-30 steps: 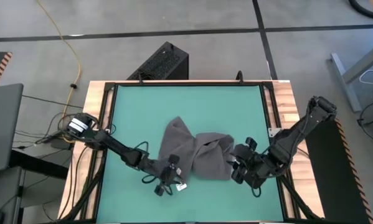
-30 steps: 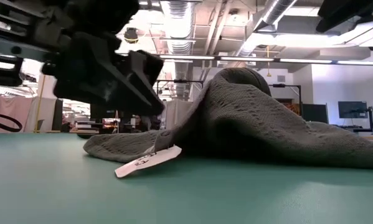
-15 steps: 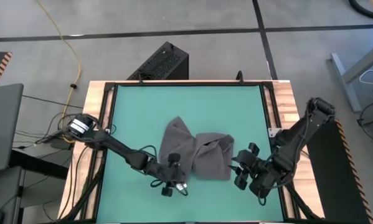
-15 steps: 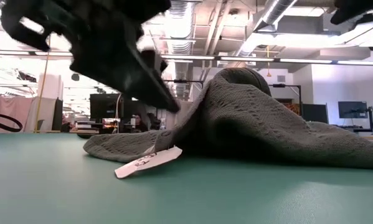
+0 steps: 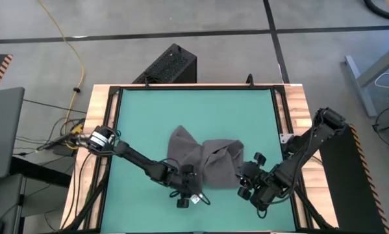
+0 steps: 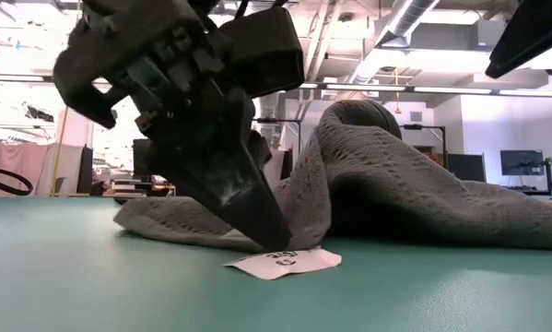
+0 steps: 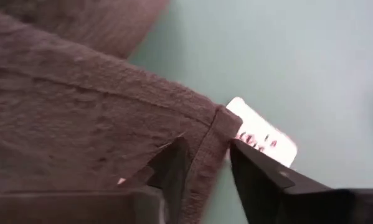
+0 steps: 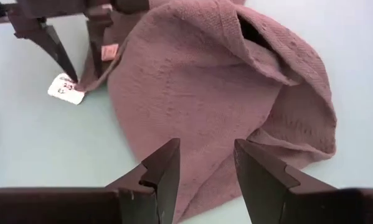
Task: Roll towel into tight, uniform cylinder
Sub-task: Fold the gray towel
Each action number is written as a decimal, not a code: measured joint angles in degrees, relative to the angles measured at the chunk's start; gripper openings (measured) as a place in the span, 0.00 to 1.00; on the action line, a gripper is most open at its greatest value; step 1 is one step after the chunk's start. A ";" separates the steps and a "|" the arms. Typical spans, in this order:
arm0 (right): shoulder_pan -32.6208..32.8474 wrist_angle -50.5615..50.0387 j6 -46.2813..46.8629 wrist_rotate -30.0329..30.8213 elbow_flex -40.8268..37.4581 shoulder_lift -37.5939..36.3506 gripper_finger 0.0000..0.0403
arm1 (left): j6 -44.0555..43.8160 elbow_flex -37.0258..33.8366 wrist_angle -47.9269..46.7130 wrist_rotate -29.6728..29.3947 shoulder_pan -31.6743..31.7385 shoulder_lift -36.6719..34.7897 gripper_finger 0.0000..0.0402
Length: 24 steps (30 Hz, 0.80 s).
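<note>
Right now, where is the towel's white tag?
In the high view the white tag lies flat on the green mat at the towel's near corner, left of centre, directly under the left gripper, whose fingers straddle that corner.

The dark grey knitted towel [image 5: 204,159] is lying crumpled on the green table mat, near the middle toward the front edge. It is bunching into two humps with a fold between them, one peak rising high in the low view [image 6: 368,175]. Its edges are spreading flat on the mat. Its small white printed tag [image 6: 285,262] is lying flat at the towel's front corner.
</note>
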 joint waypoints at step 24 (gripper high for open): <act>1.14 1.39 -0.20 7.16 0.00 0.00 0.43 | 19.58 6.01 -18.92 -28.94 -6.12 -38.07 0.01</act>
